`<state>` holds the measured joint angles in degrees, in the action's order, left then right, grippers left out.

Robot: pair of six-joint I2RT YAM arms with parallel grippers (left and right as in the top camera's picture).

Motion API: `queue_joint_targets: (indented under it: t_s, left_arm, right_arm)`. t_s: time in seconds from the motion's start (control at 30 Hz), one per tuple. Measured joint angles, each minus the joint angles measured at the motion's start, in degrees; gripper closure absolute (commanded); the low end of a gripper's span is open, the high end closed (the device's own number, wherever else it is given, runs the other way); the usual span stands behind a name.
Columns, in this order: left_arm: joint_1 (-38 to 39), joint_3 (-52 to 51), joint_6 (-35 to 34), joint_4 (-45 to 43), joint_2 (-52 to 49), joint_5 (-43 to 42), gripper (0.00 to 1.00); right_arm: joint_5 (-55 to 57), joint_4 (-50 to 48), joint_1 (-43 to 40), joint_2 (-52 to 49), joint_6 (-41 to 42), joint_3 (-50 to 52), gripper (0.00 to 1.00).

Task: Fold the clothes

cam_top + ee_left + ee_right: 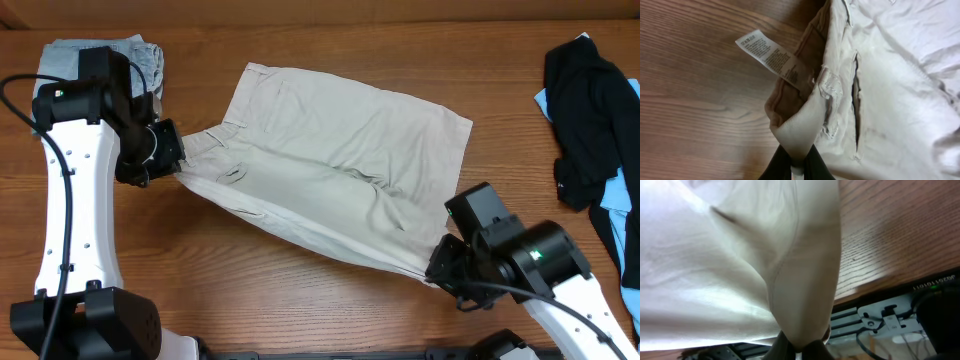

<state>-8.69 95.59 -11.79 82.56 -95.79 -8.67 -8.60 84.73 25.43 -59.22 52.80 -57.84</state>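
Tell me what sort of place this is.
Probably a robot test bench, not a home: the left gripper and right gripper pinch beige shorts on a wooden table, a black garment lies at its edge, and a metal frame with cables shows below.

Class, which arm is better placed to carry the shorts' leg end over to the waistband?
Right, probably: the right end effector pinches the shorts at the leg end; the left end effector pinches the waistband end.
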Motion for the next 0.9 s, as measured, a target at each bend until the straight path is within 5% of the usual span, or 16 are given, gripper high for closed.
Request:
queue_joint_targets:
  t_s: [0.3,0.9]
  left_arm:
    - [2.9,0.3,0.2,-3.2,0.0,1.6,0.96]
    - [3.1,0.3,-0.1,-18.8,0.0,1.8,0.96]
  right_arm:
    - [5.8,-2.6,0.0,2.3,2.4,0.0,0.96]
    - [23.8,-24.9,-0.1,-10.1,-1.8,0.0,0.96]
